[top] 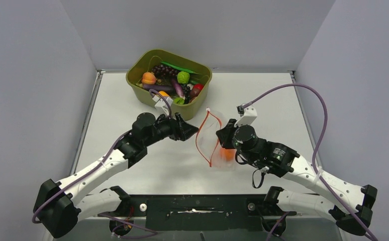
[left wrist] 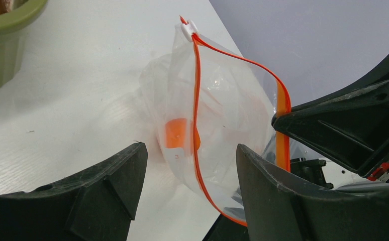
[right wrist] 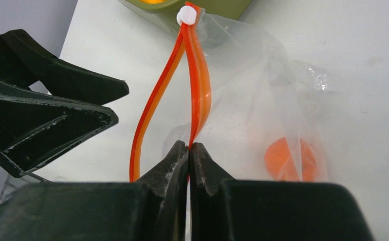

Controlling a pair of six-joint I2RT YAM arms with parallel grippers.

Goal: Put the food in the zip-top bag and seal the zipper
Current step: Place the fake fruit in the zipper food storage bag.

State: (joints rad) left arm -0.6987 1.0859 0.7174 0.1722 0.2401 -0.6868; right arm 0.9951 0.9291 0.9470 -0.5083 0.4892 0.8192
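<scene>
Clear zip-top bag (top: 213, 141) gapes because your right gripper (right wrist: 189, 145) pinches its zipper (right wrist: 198, 85); your left gripper (left wrist: 191, 148) hovers spread, empty.

No words, labels, brand marks, numbers or signs can be read in any view. The zip-top bag (left wrist: 232, 100) shows only clear plastic, and its zipper (left wrist: 198, 90) is a plain red-orange strip. The green tub (top: 141, 91) carries no print that can be made out.
</scene>
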